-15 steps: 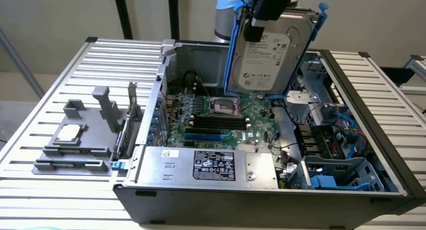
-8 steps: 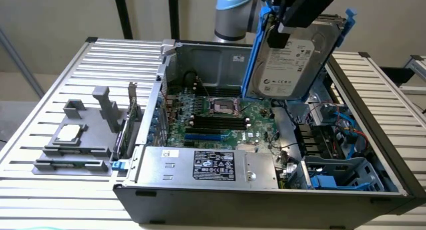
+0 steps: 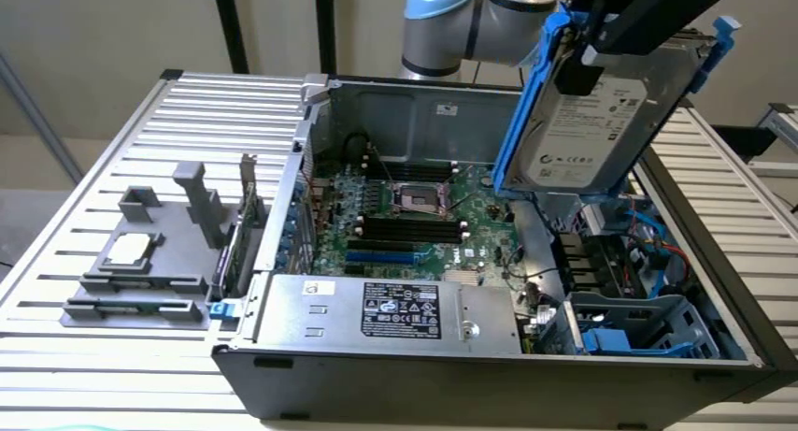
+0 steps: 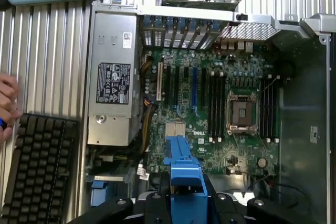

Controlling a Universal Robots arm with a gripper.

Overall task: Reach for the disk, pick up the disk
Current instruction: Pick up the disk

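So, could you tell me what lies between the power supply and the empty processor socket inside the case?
In the wrist view, the power supply and the processor socket are separated by motherboard: expansion slots, then memory slots.

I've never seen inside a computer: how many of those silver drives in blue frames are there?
1. The disk hangs tilted in the pincer, above the open case's drive bays on the exterior view's right. More could be hidden inside the blue drive cage.
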